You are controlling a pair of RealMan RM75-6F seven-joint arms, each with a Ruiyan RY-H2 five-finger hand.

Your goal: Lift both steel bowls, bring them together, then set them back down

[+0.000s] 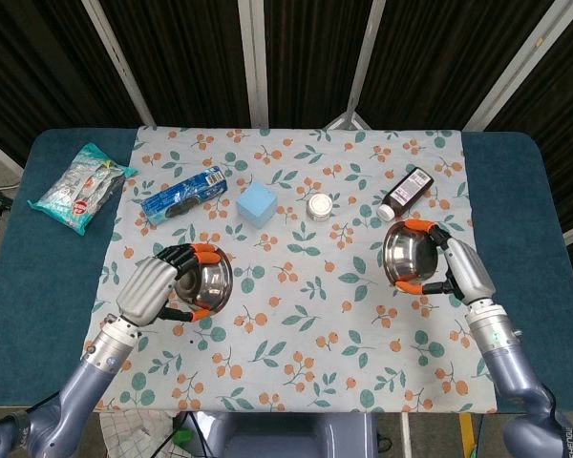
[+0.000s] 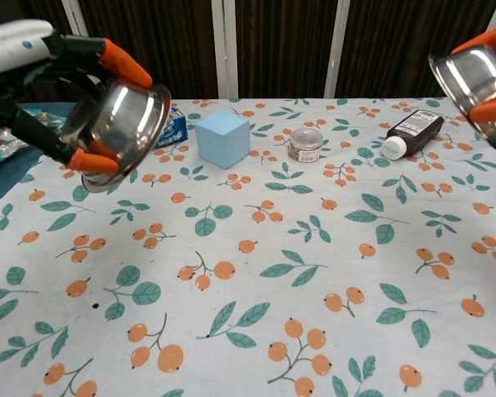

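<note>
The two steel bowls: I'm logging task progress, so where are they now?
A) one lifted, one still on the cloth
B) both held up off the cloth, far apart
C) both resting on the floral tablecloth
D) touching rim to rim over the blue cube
B: the left hand grips one round steel bowl and the right hand the other steel bowl, both raised above the floral tablecloth, on opposite sides.

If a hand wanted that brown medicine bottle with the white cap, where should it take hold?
Judging by its pose, around the middle of the brown medicine bottle, from above. It lies flat on the floral cloth, cap toward the robot, so its long sides are exposed for fingers to close across its narrow width.
</note>
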